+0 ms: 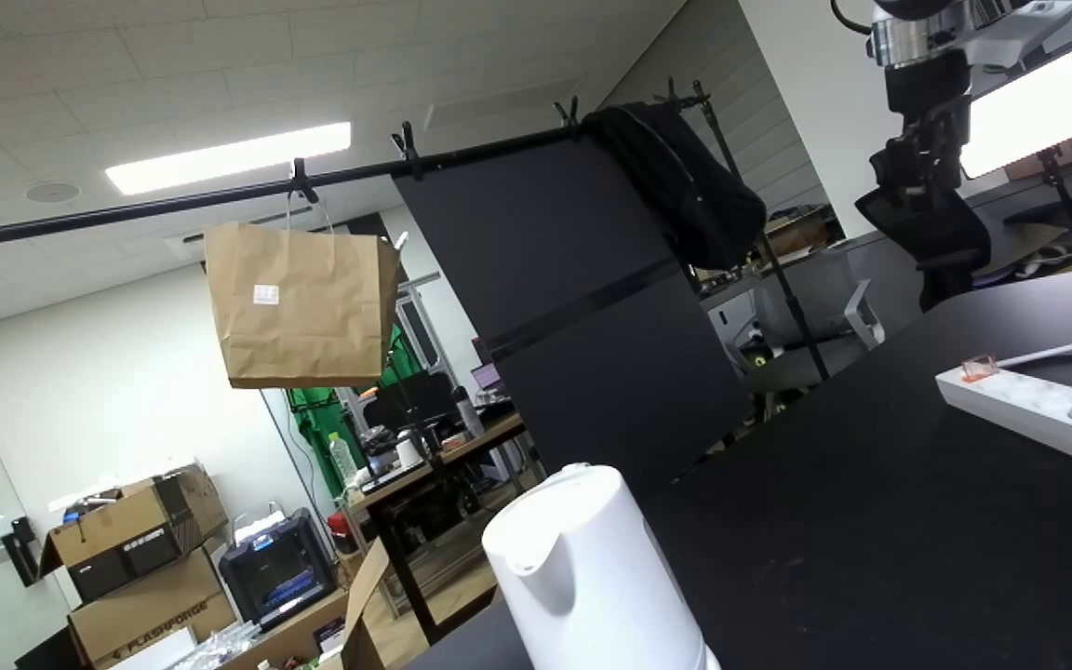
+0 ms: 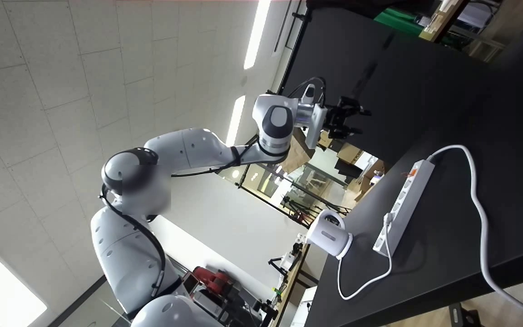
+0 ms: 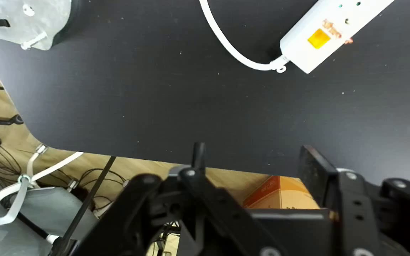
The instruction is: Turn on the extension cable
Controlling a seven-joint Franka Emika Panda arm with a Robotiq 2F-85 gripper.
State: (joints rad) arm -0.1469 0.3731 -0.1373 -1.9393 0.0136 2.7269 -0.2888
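Observation:
The extension cable is a long white power strip, lying on the black table in both exterior views (image 1: 1025, 402) (image 2: 409, 202) and at the upper right of the wrist view (image 3: 336, 30). Its orange switch (image 1: 979, 368) sits at the end where the white cord enters; it also shows in an exterior view (image 2: 412, 173) and in the wrist view (image 3: 319, 38). I cannot tell whether the switch is lit. My gripper (image 2: 362, 122) is raised above the table, apart from the strip. In the wrist view the gripper (image 3: 253, 153) has its fingers spread with nothing between them.
A white kettle (image 2: 329, 236) stands on the table (image 2: 452, 218) near the strip; its plug (image 2: 388, 218) is in a socket. A thick white cord (image 2: 477, 200) curves across the table. A grey metal plate (image 3: 23, 21) lies near the table corner. An orange box (image 3: 279, 193) is beyond the edge.

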